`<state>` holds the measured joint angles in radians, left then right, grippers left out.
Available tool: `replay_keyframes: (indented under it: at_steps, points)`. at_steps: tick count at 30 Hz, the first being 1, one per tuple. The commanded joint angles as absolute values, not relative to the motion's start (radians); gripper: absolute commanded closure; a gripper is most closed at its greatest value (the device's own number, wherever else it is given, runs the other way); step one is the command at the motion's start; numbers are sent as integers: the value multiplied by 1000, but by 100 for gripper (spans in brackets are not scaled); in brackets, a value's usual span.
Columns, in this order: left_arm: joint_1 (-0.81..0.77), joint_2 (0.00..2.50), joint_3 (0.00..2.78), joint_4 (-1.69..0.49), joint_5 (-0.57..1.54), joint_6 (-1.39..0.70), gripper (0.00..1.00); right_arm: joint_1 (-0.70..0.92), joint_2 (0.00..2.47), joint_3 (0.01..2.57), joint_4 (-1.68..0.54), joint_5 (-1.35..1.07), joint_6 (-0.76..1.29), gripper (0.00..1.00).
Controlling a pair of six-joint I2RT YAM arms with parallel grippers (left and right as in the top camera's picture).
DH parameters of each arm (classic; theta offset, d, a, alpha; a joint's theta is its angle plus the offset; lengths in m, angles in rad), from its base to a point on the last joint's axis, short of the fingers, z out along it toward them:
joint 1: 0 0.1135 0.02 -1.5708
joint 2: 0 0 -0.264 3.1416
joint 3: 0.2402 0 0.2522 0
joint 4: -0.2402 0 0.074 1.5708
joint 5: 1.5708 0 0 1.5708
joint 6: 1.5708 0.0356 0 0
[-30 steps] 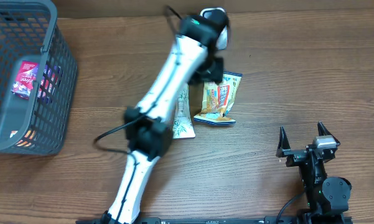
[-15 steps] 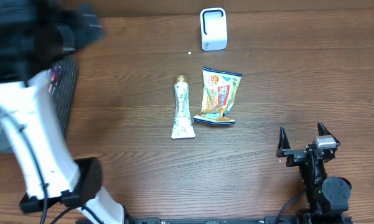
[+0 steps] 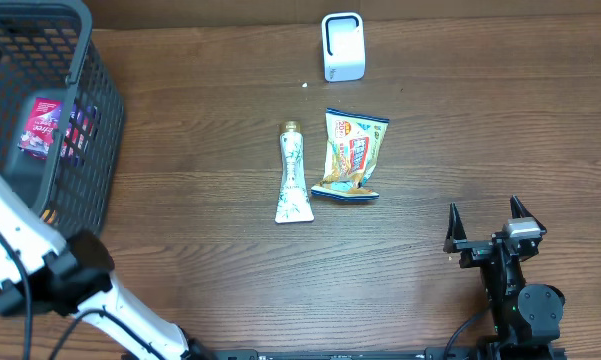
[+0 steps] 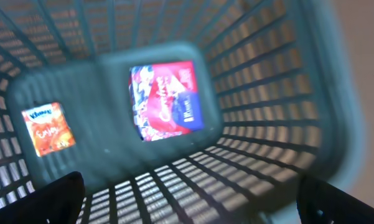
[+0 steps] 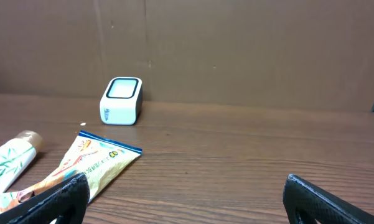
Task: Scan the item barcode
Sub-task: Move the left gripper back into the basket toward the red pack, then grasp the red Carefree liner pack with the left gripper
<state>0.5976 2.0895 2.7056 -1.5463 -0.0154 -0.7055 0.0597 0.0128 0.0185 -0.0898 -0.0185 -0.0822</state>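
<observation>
Left gripper (image 4: 198, 202) hangs open and empty over the basket (image 3: 102, 150), upper left, red packet (image 4: 168, 99) inside. Right gripper (image 3: 485, 212) sits open, lower right. Next item probably: red packet, in the basket, carried barcode-first to the scanner (image 3: 343, 46).

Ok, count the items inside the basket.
2: a red-and-blue packet mid-floor of the basket, an orange sachet beside it near the floor's edge. Others may be hidden.

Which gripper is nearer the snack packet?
Right. The right gripper sits front right, diagonally off the snack packet. The left gripper hangs over the basket at the far left.
</observation>
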Motion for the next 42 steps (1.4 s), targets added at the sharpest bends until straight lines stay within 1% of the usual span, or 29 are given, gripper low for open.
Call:
replay_keyframes:
  at_steps: [1, 12, 26, 27, 31, 33, 35, 36, 37, 39, 40, 42]
  points:
    - [596, 2216, 2705, -1542, -80, -733, 0, 64, 3, 8, -84, -16, -79, 0]
    - [596, 2458, 2705, -1509, -109, -749, 0, 64, 3, 8, -84, -16, -79, 0]
    - [593, 2638, 2705, -1510, -116, -712, 2, 64, 3, 8, -84, -16, -79, 0]
    - [593, 2645, 2705, -1510, -115, -709, 4, 64, 3, 8, -84, -16, -79, 0]
    - [593, 2662, 2704, -1505, -116, -701, 19, 64, 3, 8, -84, -16, -79, 0]
    - [593, 2662, 2704, -1495, -116, -690, 25, 64, 3, 8, -84, -16, -79, 0]
    - [593, 2662, 2704, -1487, -115, -669, 37, 64, 3, 8, -84, -16, -79, 0]
    - [593, 2662, 2704, -1488, -115, -664, 50, 64, 3, 8, -84, -16, -79, 0]
    - [593, 2662, 2704, -1488, -115, -665, 51, 64, 3, 8, -84, -16, -79, 0]
    - [593, 2662, 2704, -1488, -115, -661, 50, 64, 3, 8, -84, -16, -79, 0]
    - [593, 2662, 2704, -1489, -116, -656, 48, 64, 3, 8, -84, -16, -79, 0]
    - [593, 2662, 2703, -1492, -116, -653, 31, 64, 3, 8, -84, -16, -79, 0]
